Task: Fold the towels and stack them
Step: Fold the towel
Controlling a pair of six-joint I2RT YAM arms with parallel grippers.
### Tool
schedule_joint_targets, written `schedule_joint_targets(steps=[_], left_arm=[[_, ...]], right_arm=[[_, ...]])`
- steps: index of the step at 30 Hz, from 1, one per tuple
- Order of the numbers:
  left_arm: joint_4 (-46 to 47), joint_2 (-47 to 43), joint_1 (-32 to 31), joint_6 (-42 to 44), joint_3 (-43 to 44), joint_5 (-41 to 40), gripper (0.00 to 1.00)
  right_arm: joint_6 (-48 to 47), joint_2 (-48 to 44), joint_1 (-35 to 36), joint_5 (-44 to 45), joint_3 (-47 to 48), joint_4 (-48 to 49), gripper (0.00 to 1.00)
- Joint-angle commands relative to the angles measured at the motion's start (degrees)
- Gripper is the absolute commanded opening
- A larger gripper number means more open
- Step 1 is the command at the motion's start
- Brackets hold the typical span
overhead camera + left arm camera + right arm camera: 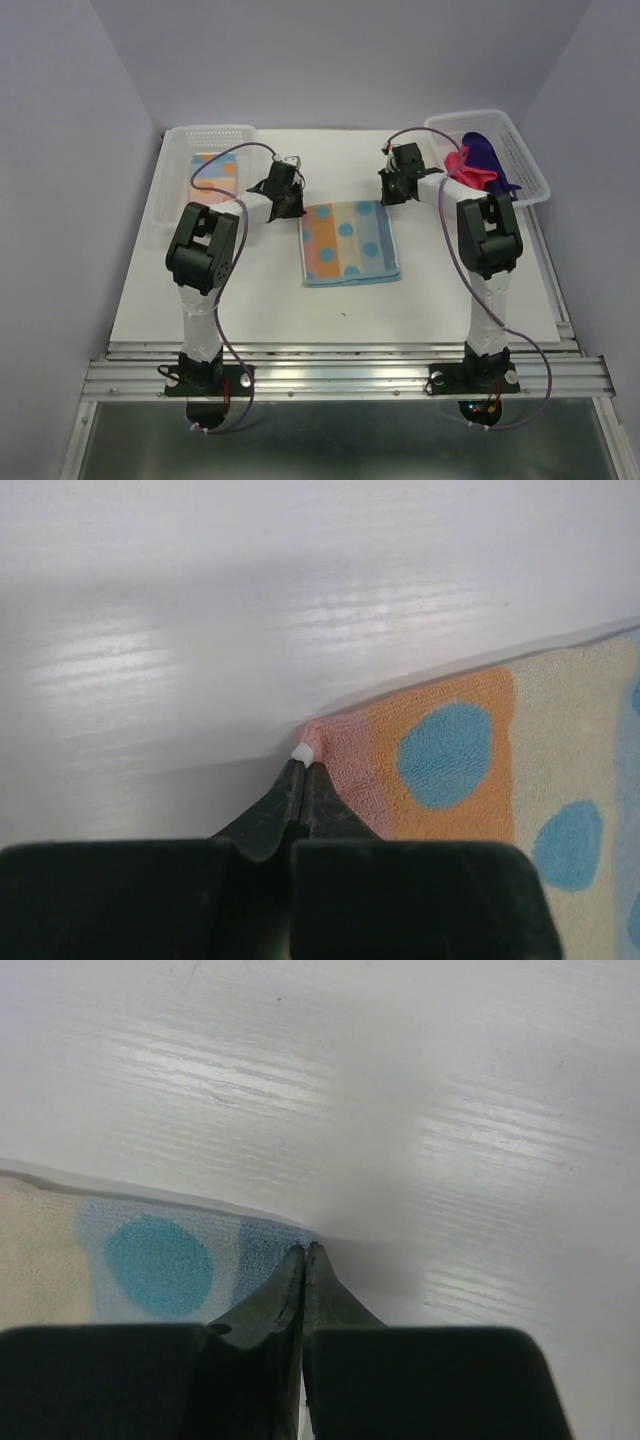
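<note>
surface: white tabletop point(200, 300), soft glare streaks | room: pale lavender walls point(330, 60) | striped dotted towel point(350, 243): flat at centre | left gripper point(303, 765): pinching its pink far corner | right gripper point(305, 1260): pinching its blue far corner

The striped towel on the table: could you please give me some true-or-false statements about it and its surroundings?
The left end effector is shut on a corner of the striped towel. True.
The right end effector stands wide open. False: it is shut on the towel's blue corner.
The left basket is empty. False: a folded towel lies in it.
The pink towel and purple towel lie in the right basket. True.
</note>
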Motion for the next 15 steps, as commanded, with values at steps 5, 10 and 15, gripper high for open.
schedule_joint_targets(steps=[5,10,15], left_arm=[[5.70,-12.98,-2.04,0.83,-9.42,0.08,0.00],[7.81,-16.85,-3.10,-0.66,-15.66,-0.89,0.00],[10.27,-22.47,-4.59,-2.85,-21.28,-1.33,0.00]], right_arm=[[-0.30,-11.36,-0.43,-3.42,-9.43,5.80,0.01],[2.16,-17.34,-0.43,-3.86,-15.76,7.82,0.01],[5.41,-22.97,-0.34,-5.70,-23.22,10.19,0.01]])
